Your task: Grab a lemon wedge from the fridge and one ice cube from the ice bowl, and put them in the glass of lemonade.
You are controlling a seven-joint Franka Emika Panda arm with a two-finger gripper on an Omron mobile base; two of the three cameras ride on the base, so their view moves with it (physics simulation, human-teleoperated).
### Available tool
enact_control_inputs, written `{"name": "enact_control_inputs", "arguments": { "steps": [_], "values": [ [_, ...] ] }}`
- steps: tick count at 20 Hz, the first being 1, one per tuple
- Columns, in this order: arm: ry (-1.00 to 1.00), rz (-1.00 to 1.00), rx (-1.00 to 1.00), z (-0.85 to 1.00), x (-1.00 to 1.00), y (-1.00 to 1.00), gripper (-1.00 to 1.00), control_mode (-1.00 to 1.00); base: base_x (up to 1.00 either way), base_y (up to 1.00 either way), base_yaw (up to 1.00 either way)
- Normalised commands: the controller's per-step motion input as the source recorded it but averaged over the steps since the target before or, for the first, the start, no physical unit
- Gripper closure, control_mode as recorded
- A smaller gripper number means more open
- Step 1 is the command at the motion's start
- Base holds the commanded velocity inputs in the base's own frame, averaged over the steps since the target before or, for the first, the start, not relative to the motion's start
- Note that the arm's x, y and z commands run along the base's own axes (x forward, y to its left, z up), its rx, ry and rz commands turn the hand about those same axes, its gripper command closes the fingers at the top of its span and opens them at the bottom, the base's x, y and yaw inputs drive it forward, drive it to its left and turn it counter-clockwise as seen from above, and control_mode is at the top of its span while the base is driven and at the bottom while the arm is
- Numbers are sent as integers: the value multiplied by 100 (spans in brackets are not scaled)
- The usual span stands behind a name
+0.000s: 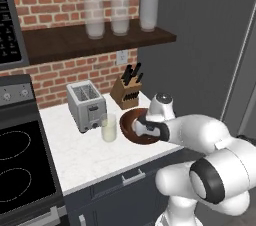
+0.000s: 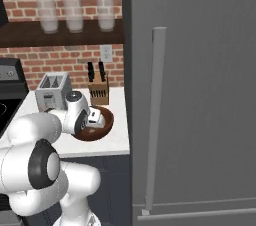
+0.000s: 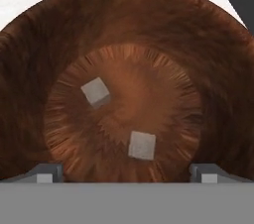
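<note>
The hand [image 3: 127,177] hangs over the ice bowl [image 3: 44,34], fingers spread wide and holding nothing. Two ice cubes lie on the bowl's bottom; the nearer ice cube [image 3: 142,145] sits between the fingertips but lower. The glass of lemonade [image 1: 108,127] stands on the worktop [image 1: 75,157], just beside the bowl. The fridge [image 2: 200,95] is closed. I judge that neither ice nor lemon wedge is delivered yet.

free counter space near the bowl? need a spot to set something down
Widest bare patch: front of the white counter, between the stove, the glass of lemonade and the counter's front edge. Back strip is crowded: toaster, knife block, then the ice bowl with the arm over it. Bowl floor is bare between its two ice cubes.
</note>
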Motion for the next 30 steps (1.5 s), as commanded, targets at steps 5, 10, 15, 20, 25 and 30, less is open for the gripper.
{"name": "enact_control_inputs", "arguments": {
  "steps": [5,10,15,20,25,30],
  "values": [
    [11,0,-2,8,42,7,-100,-100,0,0,0],
    [9,0,-1,0,18,6,-100,-100,0,0,0],
    [0,0,0,-6,2,4,-100,-100,0,0,0],
    [-6,0,0,-30,0,11,-100,-100,0,0,0],
    [-13,0,0,-11,0,4,-100,-100,0,0,0],
    [-10,0,0,0,2,1,-100,-100,0,0,0]
  ]
}}
